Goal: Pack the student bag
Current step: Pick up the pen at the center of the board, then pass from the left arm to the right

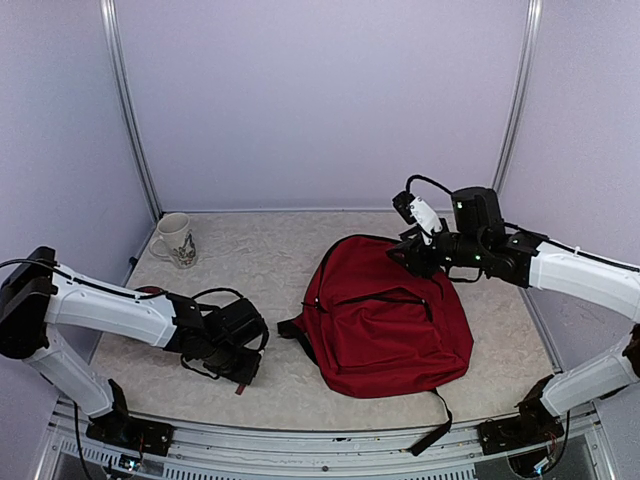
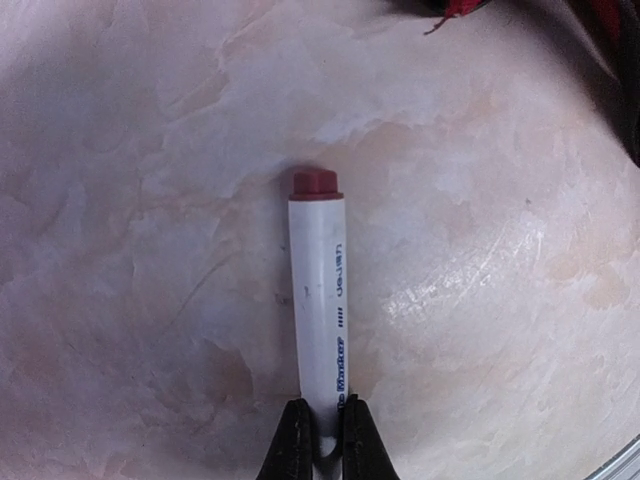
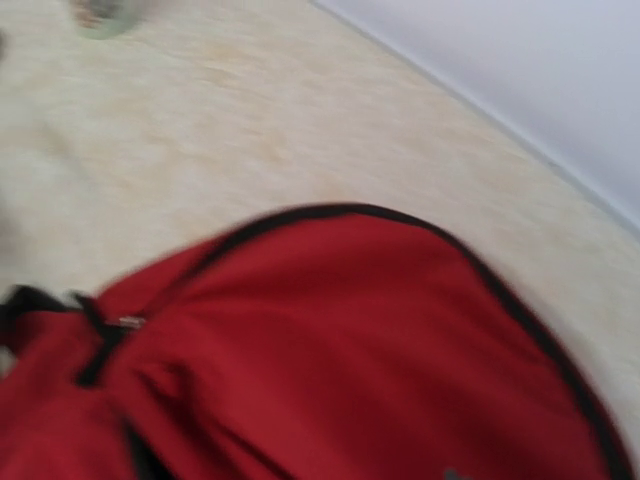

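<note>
L arm reaches low over the table (image 1: pixel 270 250), near-left area, left gripper (image 2: pixel 320 432) down at the surface. In the L wrist view its fingers are pinched nearly together on the near end of a white marker (image 2: pixel 320 300). The marker lies flat on the tabletop w/ blue print along the barrel and its dark-red end (image 2: pixel 317 182) pointing away from the cam. So L is closed, w/ the marker in its grip. The student bag (image 1: pixel 385 325) lies flat at centre-right of the table, dark red w/ black trim, zip line across the upper front. One black strap (image 1: pixel 437 432) trails off toward the near edge. The bag is well apart from the L gripper, to its right. R arm comes in from the right, right gripper (image 1: pixel 412 255) at the bag's far top edge. R wrist view is blurred and shows only red fabric, black piping and a zipper pull (image 3: pixel 128 322), no fingers, and the top view is too small, so can't tell how wide R's fingers are or whether they have hold of anything. A pale mug (image 1: pixel 177 240) stands upright at the far-left corner, apart from everything else.
</note>
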`<action>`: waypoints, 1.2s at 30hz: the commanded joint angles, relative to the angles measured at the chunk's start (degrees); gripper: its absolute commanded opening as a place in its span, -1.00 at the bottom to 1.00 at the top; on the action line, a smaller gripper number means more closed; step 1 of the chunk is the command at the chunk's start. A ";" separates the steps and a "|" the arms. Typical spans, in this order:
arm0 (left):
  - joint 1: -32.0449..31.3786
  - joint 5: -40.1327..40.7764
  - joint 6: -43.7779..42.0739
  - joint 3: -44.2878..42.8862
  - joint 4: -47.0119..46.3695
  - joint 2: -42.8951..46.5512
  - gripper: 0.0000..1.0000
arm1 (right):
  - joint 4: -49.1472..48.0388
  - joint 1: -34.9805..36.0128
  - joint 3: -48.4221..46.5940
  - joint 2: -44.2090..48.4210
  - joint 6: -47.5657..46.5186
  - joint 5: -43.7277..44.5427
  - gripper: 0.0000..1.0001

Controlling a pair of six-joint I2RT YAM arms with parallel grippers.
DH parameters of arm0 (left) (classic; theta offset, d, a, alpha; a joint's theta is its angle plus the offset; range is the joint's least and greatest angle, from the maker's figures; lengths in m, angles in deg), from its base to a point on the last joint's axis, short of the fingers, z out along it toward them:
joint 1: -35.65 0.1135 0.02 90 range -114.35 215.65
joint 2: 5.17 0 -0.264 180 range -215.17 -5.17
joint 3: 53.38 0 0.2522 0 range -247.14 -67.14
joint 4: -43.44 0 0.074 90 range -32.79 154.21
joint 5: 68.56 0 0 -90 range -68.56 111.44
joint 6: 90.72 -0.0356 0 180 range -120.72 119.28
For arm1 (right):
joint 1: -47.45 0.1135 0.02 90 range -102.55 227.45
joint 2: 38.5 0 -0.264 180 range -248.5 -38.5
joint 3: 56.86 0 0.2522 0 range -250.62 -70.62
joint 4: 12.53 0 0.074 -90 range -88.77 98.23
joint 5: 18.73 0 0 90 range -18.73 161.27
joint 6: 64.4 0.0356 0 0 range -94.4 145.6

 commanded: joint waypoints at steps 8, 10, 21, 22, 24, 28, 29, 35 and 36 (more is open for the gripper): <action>-0.32 1.73 0.49 5.12 -4.06 8.60 -1.00 | -8.74 6.42 -2.04 -7.30 7.43 -15.43 0.01; -0.40 2.24 -0.04 4.61 -3.42 8.57 -1.00 | -9.61 6.82 -2.37 -8.37 8.37 -15.79 0.01; -0.67 10.36 -5.17 -0.12 -8.24 16.16 -1.00 | -24.15 8.51 -1.34 -13.58 20.68 -24.47 0.00; -0.72 11.18 -6.39 -1.03 -9.23 16.80 -1.00 | -26.70 8.68 -0.66 -13.85 21.98 -24.76 0.00; -0.76 12.23 -8.72 -2.59 -11.54 17.85 -1.00 | -31.67 9.44 0.39 -14.74 24.43 -24.22 0.00; -0.98 13.07 -13.85 -5.51 -18.76 19.13 -1.00 | -42.82 10.81 1.12 -17.63 29.65 -25.97 0.28; -1.09 13.30 -15.04 -6.44 -20.84 19.28 -1.00 | -44.59 10.80 0.63 -18.43 30.72 -27.32 0.61; -1.46 10.36 -21.05 -9.76 -29.58 18.70 -1.00 | -48.21 11.34 -3.51 -21.43 31.78 -31.29 0.94; -1.53 9.66 -21.65 -10.18 -30.32 18.30 -1.00 | -48.75 11.44 -4.13 -21.99 31.68 -32.47 0.90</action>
